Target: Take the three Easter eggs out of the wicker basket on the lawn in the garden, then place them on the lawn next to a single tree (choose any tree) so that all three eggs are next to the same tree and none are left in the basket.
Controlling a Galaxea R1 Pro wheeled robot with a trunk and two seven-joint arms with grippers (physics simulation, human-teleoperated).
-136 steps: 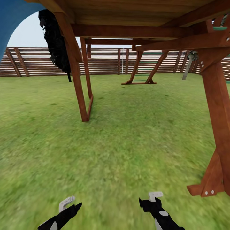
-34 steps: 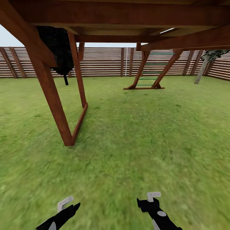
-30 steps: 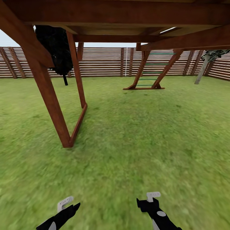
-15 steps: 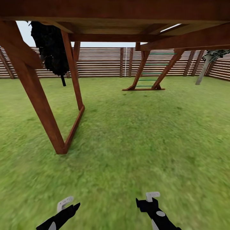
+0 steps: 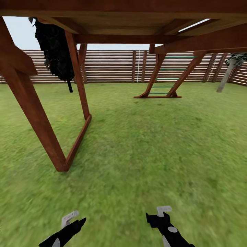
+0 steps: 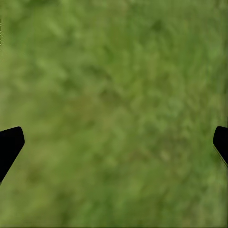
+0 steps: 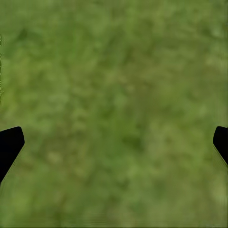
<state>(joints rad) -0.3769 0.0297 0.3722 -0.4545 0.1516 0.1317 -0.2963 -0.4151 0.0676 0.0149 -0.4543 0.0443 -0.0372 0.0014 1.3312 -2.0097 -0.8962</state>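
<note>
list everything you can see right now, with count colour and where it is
lawn: one, green, across the ground out to the fence
wooden play frame: one, reddish-brown, beams overhead, slanted leg at left
ladder: one, brown rails with green rungs, far centre by the fence
fence: one, brown horizontal slats, along the back
dark tree: one, black, far left behind the frame
tree: one, pale grey trunk, far right near the fence
left gripper: one, black fingertips wide apart, over grass
right gripper: one, black fingertips wide apart, over grass
</note>
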